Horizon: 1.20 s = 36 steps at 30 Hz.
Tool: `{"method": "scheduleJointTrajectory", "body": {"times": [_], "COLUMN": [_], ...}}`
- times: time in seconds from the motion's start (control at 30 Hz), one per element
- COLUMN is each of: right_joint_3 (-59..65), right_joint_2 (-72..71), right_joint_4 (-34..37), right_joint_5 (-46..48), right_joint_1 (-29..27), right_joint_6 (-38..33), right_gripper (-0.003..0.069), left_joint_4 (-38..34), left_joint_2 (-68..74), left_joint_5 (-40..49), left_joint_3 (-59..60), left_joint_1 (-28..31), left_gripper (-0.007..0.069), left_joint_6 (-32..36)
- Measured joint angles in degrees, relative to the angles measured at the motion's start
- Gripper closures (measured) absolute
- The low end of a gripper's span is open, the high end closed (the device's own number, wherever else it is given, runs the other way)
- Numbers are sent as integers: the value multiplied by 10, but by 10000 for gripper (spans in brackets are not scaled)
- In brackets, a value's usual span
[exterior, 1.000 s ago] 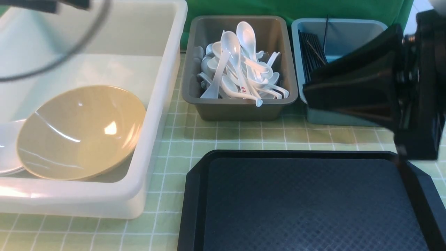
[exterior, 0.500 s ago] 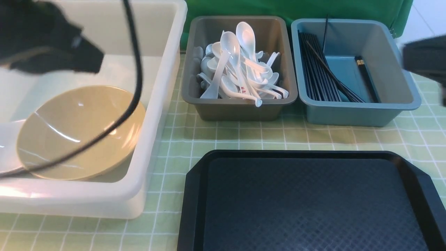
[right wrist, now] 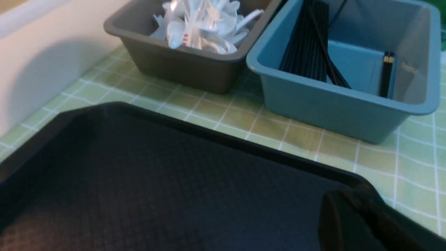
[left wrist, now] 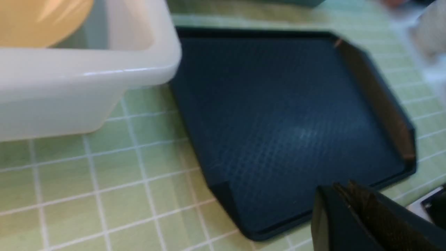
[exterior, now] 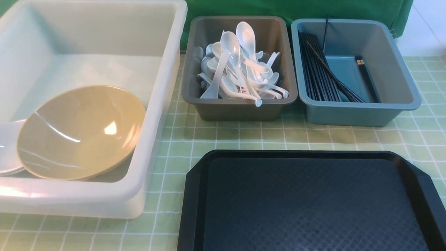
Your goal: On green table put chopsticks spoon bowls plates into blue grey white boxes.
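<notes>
The chopsticks (exterior: 366, 75), a black pair with gold bands, lay along the right side of the blue box (exterior: 355, 113), apart from a bundle of plain black sticks (exterior: 318, 69) stacked against its left wall; one stick leaned up against the far wall. The spoon (exterior: 244, 90) with red characters on its handle lay in the grey box (exterior: 238, 111) among a heap of plain white spoons (exterior: 240, 52), near the front wall. The tan bowl (exterior: 82, 132) sat tilted in the near part of the white tub (exterior: 156, 104), leaning over the plates (exterior: 6, 150), of which only a white edge showed at the tub's left side. The three boxes stood in a row on the green table (exterior: 244, 136), tub on the left, grey in the middle, blue on the right, the grey and blue ones just beside each other.

A black tray (exterior: 306, 202) lay on the cloth in front of the grey and blue boxes, near the tub's front corner, with nothing on its textured floor.

Neither arm showed in the front view. In the left wrist view the left gripper (left wrist: 348, 205) hung over the tray's near edge, its fingers together and holding nothing. In the right wrist view the right gripper (right wrist: 345, 209) sat over the tray's corner nearest the blue box, dark and blurred, its fingers likewise pressed together on nothing.
</notes>
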Motion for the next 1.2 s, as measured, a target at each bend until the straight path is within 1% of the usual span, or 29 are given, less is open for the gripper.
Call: {"method": "scheduleJointTrajectory", "body": {"times": [0.03, 0.13, 0.7, 0.77, 0.87, 0.9, 0.93, 0.97, 1.07, 1.1, 1.2], "right_joint_3": [8, 12, 14, 14, 14, 14, 14, 14, 14, 14, 14], "right_joint_2": [-14, -32, -37, -37, -37, -37, -37, -37, -37, -37, -37], "right_joint_4": [0, -1, -2, -2, -2, -2, -2, -2, -2, -2, -2], "right_joint_5": [-6, -14, -20, -20, -20, -20, -20, -20, -20, -20, -20], "right_joint_1": [0, 0, 0, 0, 0, 0, 0, 0, 0, 0, 0], "right_joint_6": [9, 24, 34, 34, 34, 34, 34, 34, 34, 34, 34], "right_gripper": [635, 634, 621, 620, 617, 615, 615, 615, 612, 612, 612], "left_joint_4": [-1, 4, 13, 20, 50, 92, 106, 140, 264, 286, 302], "left_joint_2": [-35, -70, -73, -73, -73, -73, -73, -73, -73, -73, -72], "left_joint_5": [-8, -18, -27, -27, -41, -76, -82, -117, -272, -314, -387], "left_joint_3": [14, 22, 28, 28, 37, 50, 52, 64, 142, 169, 233], "left_joint_1": [-1, -3, -3, -3, -2, 3, 3, 6, 14, 14, 15], "left_gripper": [626, 626, 626, 626, 626, 626, 626, 626, 626, 626, 626], "left_joint_6": [-2, -3, -3, 0, 11, 17, 17, 20, 23, 23, 25]}}
